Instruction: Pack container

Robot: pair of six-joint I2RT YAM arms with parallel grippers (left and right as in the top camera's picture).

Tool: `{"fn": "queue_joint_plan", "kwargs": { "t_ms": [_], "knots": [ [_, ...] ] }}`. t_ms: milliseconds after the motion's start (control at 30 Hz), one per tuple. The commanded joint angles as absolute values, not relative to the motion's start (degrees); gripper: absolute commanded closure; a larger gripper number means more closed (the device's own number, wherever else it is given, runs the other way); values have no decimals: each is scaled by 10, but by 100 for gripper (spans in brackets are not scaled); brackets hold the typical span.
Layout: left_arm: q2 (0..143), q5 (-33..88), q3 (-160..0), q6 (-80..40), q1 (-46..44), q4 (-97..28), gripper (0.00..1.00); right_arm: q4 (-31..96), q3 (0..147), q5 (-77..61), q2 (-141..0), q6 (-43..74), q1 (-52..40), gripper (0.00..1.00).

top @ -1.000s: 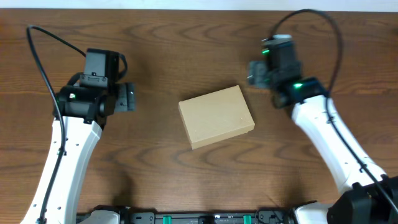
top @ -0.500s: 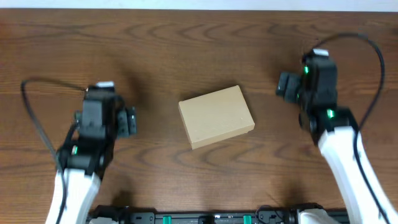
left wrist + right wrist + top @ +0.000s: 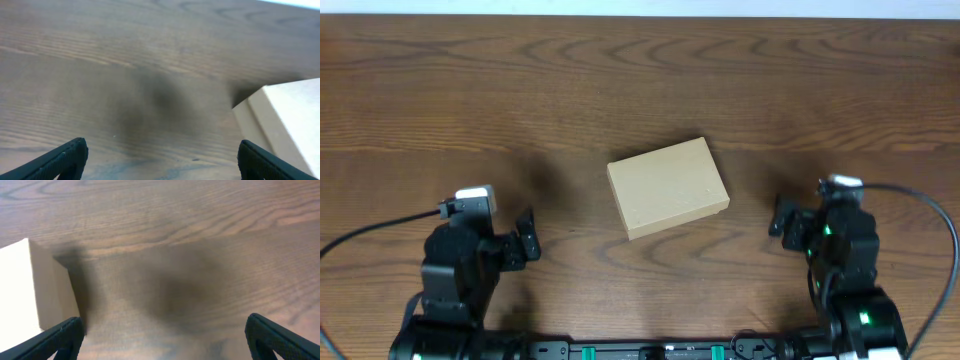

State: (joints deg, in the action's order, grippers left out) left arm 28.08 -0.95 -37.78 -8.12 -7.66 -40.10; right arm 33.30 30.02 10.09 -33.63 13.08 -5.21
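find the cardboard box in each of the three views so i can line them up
Overhead: the container lies closed at mid-frame, slightly turned, between the two arms.
Left wrist: only a corner of the container shows, at the right edge.
Right wrist: only a corner of the container shows, at the left edge.
Shared landmark: the dark wood-grain table under it.

The bench (image 3: 620, 70) is dark brown wood with bold wavy grain. Its surface is smooth with a low satin sheen, paler where light strikes the far edge. The container (image 3: 667, 187) is plain tan cardboard, matt and unprinted, with flat, even faces. The left tool (image 3: 527, 238) and the right tool (image 3: 783, 220) are of black matt material, seemingly plastic. In the wrist views their fingers (image 3: 67, 156) show a finely ridged, slightly rough edge.
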Motion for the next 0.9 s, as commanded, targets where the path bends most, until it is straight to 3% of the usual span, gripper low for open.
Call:
{"fn": "queue_joint_plan", "kwargs": {
  "t_ms": [0, 867],
  "knots": [
    [258, 10, -374, -90, -77, -405, 5, 359, 291, 101, -293, 141, -53, 2],
    [258, 4, -365, -90, -77, -407, 5, 403, 290, 90, -281, 154, -53, 1]
  ]
}}
